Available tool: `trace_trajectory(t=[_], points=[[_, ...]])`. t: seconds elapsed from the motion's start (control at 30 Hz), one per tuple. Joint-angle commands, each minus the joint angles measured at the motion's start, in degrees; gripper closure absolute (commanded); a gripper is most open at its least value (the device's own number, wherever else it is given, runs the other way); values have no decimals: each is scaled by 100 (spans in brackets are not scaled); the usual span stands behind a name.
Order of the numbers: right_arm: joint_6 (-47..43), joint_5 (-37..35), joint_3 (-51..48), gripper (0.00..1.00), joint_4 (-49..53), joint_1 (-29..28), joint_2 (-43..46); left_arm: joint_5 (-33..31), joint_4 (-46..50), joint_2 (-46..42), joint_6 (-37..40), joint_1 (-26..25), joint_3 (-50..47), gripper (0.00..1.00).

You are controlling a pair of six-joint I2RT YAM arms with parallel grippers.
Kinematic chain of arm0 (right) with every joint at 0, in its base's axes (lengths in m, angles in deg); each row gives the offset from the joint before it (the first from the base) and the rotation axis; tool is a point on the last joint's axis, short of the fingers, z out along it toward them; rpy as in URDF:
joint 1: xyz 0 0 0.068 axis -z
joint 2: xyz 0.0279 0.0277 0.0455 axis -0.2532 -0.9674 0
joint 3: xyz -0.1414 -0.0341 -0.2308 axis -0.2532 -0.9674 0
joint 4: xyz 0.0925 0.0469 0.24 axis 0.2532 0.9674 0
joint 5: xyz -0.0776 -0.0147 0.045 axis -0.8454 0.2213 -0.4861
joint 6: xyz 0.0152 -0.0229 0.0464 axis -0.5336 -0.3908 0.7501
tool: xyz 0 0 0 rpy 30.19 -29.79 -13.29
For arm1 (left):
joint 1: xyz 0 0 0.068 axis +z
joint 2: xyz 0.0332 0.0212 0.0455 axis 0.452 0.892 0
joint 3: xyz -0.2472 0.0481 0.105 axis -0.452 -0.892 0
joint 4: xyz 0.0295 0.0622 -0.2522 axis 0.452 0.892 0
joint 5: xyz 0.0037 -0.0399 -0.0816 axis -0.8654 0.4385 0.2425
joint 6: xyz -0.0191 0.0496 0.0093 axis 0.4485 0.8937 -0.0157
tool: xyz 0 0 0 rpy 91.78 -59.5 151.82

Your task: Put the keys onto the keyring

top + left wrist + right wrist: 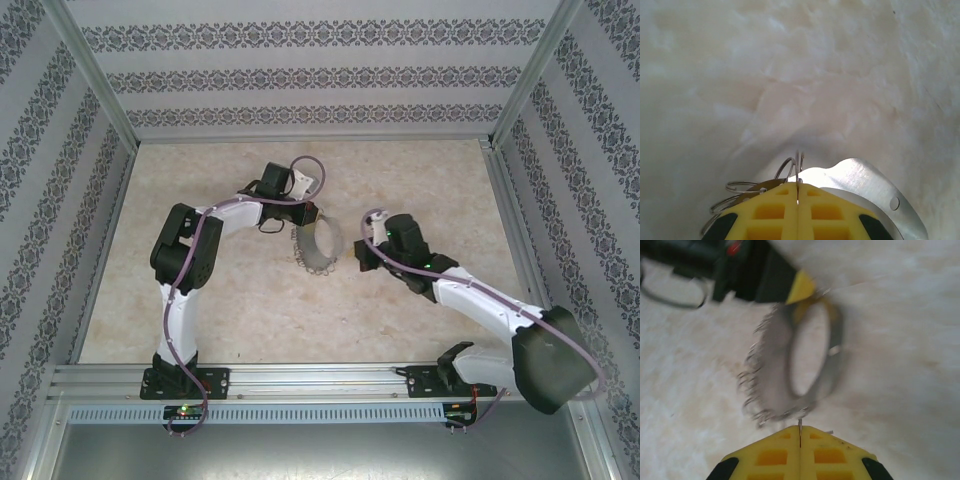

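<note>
The left fingers (771,211) are clamped on the keyring (836,338), and the right fingers (771,456) pinch the key (800,426) just near of it. Looks like it's not threaded on yet, so the main bit's left.

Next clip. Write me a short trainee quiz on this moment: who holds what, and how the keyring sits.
1. True or false: the left gripper is open above the keyring.
2. The keyring is: A) flat on the table, B) clamped in the left gripper, C) clamped in the right gripper.
3. What sticks out between the right fingertips?
Key: 1 false, it is shut on the keyring. 2 B. 3 A thin metal sliver, apparently the key seen edge-on.
</note>
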Motion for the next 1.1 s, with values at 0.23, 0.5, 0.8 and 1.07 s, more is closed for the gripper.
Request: trace_trajectory(t=[0.23, 0.5, 0.8, 1.07], points=[[314, 888, -29, 100, 33, 1170, 156, -71, -24, -1156, 579, -519, -702, 100], [196, 1447, -134, 100, -108, 1479, 232, -153, -177, -1681, 1158, -900, -1011, 100], [71, 2309, -434, 100, -802, 1514, 205, -27, -483, -2225, 1496, -1026, -1370, 100], [-60, 2785, -525, 100, -1370, 1333, -20, 291, -482, -2410, 1661, -1120, -1482, 100]])
